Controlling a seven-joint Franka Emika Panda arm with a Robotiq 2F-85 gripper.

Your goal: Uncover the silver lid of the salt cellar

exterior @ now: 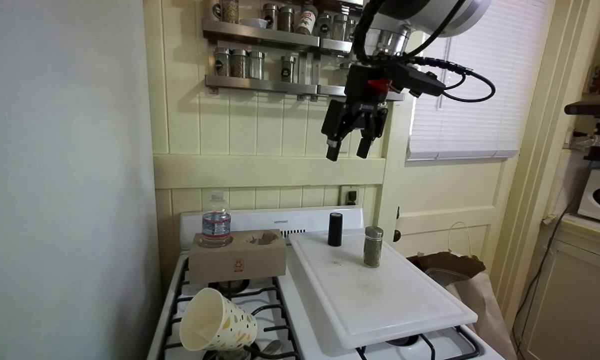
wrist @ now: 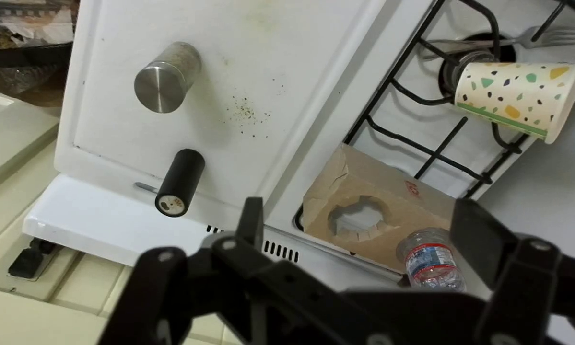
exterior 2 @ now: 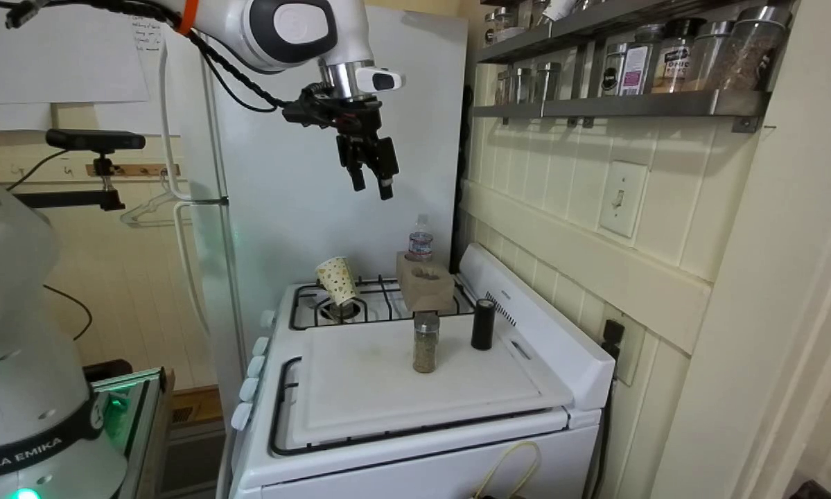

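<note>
Our gripper [exterior: 348, 152] hangs high above the stove [exterior 2: 415, 478], fingers [wrist: 251, 220] spread wide; thru the gap btwn them, in the wrist view, we catch pt. of the cardboard carrier [wrist: 397, 206] & pt. of the water btl [wrist: 431, 263]. Well below, on the white board [exterior: 395, 305], stands the salt cellar [exterior: 373, 254], upright; we can see greenish-brown bits thru its sides, & the silver lid [wrist: 158, 89] sits on top. Nr it, but apart, we've got the blk shaker [wrist: 182, 177], upright too. Dark flecks [wrist: 244, 111] are scattered on the board nr the two. Past the board's edge, the btl stands upright in a carrier cutout. Farther fwd on the stove, a speckled paper cup [wrist: 512, 98] lies tilted over the burner grate [wrist: 435, 155], nr a fork [wrist: 553, 38]. On the wall, in both exterior views, steel shelves [exterior: 262, 84] hold spice jars [exterior: 256, 65] in rows. In an exterior view we also spot a paper bag [exterior: 480, 305] beside the stove.
</note>
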